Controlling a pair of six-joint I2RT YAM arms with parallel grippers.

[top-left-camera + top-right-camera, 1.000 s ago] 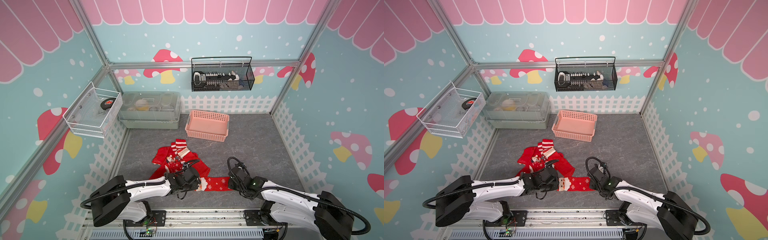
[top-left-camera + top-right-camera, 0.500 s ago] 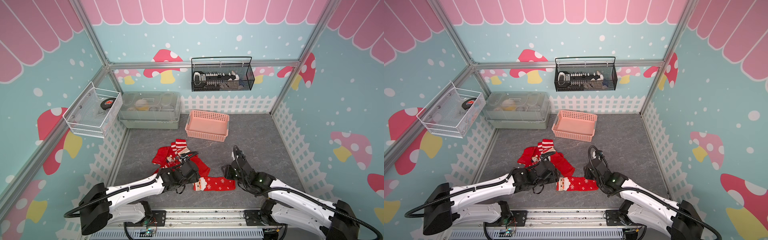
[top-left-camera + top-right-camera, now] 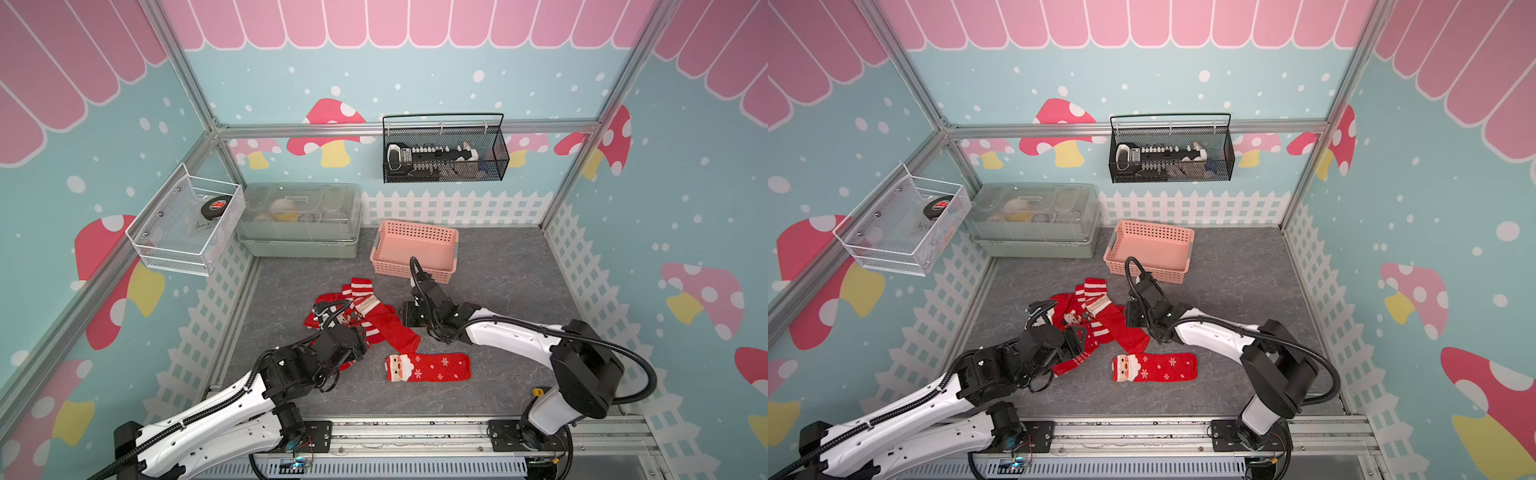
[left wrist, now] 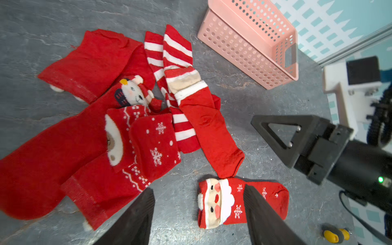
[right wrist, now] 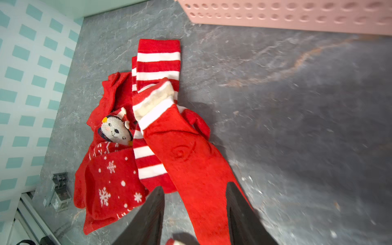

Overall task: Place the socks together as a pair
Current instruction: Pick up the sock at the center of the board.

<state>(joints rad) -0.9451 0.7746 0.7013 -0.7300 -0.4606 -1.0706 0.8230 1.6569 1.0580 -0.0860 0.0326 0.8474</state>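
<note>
Red Santa sock [image 3: 428,367] lies alone beside sock pile [image 3: 376,322]; no pair formed yet; left claw [image 4: 197,188], right claw [image 5: 194,186] open, empty.

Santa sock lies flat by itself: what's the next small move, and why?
Probably send the open right hand to the cream-and-white cuff of the plain red sock on the pile and grip it. That cuff looks like the Santa sock's, so it is likely the mate, and that hand hovers closest.

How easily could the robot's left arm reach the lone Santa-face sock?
Probably easily: the Santa sock lies flat, apart from the pile, close by the open left hand, with nothing covering it.
</note>
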